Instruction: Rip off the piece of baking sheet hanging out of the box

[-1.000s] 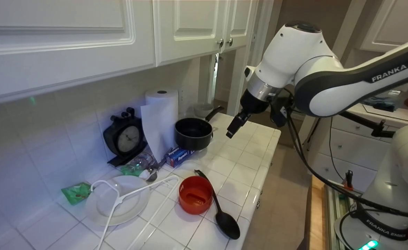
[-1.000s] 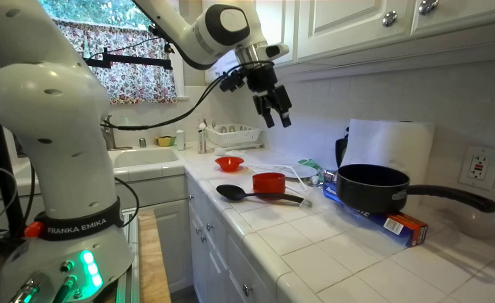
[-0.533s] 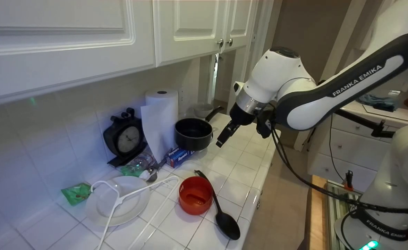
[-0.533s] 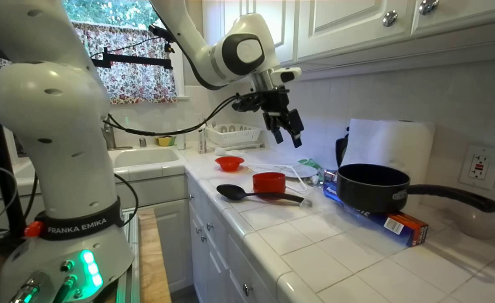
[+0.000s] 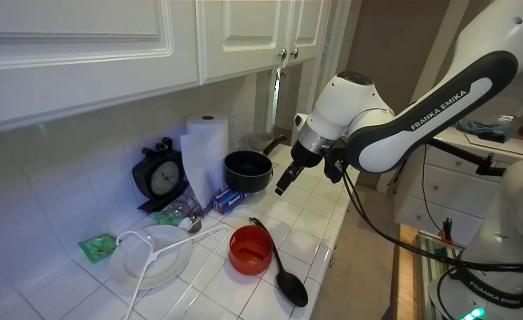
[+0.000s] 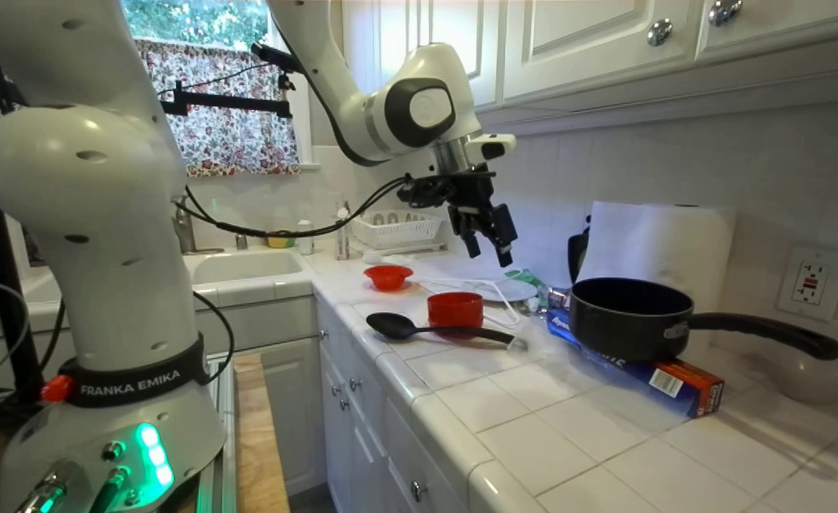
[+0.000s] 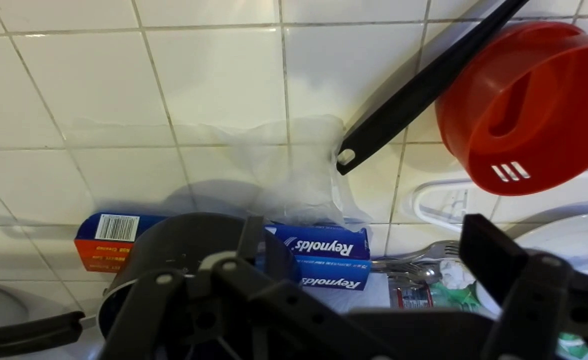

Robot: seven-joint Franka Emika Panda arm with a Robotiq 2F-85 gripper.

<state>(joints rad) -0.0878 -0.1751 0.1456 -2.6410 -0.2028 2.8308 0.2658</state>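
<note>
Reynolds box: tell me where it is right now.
In an exterior view, the Reynolds box lies on the white tiled counter, right of centre, partly hidden by the black pot, with the paper towel roll behind them.

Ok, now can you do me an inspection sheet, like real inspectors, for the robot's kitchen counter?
Surface: white tiled counter, grout lines showing.
Job's things: thin see-through sheet lies on the counter, reaching the Reynolds box; black pot sits on the box.
Clutter: red cup beside black spoon, whose handle end is at the sheet's edge; white hanger lies across white plate.
Gripper: open, above the counter, holding nothing.
Cables: black cables hang slack beside the arm; snags: nothing seen.
Surroundings: white cabinets overhead; paper towel roll standing upright.
</note>
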